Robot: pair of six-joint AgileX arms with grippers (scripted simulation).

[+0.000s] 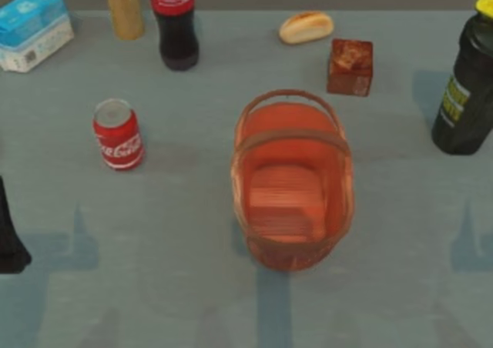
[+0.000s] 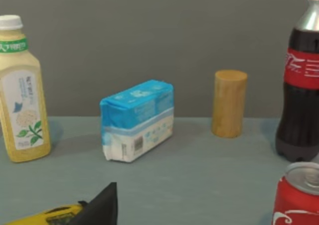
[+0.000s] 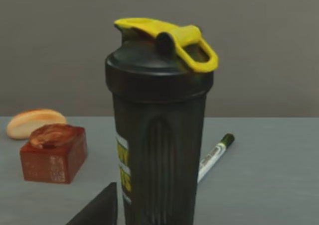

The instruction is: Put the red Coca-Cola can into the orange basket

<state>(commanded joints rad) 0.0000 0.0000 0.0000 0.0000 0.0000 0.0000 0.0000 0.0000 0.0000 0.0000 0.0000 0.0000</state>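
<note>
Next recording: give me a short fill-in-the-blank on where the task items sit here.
1. The small red Coca-Cola can stands ____ on the grey table.
2. The oval orange woven basket holds ____.
3. In the top view, the can stands to the basket's ____.

Missing words: upright; nothing; left

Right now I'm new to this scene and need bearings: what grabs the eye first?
The orange basket stands mid-table, empty, its hoop handle arching across it. The red can stands upright to its left, apart from it. A tall black shaker with a yellow lid stands at the table's right edge.
</note>
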